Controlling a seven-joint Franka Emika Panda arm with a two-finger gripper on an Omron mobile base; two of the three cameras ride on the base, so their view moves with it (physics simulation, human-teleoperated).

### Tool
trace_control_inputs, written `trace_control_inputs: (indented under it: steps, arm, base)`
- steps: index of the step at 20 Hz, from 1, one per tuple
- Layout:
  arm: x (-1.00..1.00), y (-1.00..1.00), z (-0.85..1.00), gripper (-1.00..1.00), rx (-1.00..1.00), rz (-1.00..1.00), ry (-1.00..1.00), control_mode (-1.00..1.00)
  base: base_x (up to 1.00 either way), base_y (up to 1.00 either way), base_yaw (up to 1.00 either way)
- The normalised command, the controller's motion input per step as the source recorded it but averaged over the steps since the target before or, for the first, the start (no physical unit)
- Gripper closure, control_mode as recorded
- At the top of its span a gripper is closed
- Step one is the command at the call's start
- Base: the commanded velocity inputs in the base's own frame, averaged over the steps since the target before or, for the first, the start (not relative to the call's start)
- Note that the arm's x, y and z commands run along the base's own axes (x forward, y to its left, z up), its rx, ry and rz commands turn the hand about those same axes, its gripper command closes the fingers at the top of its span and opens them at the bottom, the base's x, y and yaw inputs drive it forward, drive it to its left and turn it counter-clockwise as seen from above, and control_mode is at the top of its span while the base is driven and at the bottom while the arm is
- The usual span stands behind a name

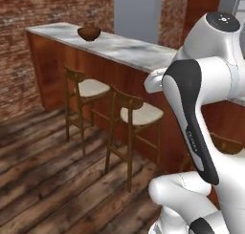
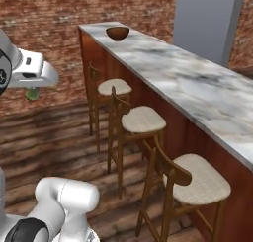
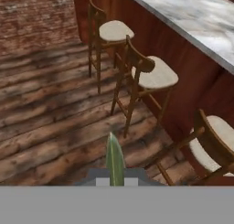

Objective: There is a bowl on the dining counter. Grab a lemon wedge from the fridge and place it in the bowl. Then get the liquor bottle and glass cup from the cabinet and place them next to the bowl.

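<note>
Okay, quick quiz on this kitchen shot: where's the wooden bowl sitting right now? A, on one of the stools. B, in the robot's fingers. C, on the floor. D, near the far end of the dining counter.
D: the bowl rests on the marble top of the dining counter near its far end, well above the stools and the floor.

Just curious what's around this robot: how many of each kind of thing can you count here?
Stools: 3
Bowl: 1
Dining counter: 1
Lemon wedge, in the shut gripper: 1
Total: 6
</note>
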Motion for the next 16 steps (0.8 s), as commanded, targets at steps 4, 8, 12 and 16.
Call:
trace_control_inputs:
  steps: [4, 8, 12, 16]
  arm:
    - [0.0, 0.0, 0.0, 1.0, 0.0, 0.0, 0.0, 1.0]
    - [0.0, 0.0, 0.0, 1.0, 0.0, 0.0, 0.0, 1.0]
    - [0.0, 0.0, 0.0, 1.0, 0.0, 0.0, 0.0, 1.0]
    - [0.0, 0.0, 0.0, 1.0, 0.0, 0.0, 0.0, 1.0]
  base:
    - [0.6, 0.78, -0.33]
    - [0.57, 0.81, -0.33]
    - [0.53, 0.84, -0.33]
    - [0.48, 0.83, -0.33]
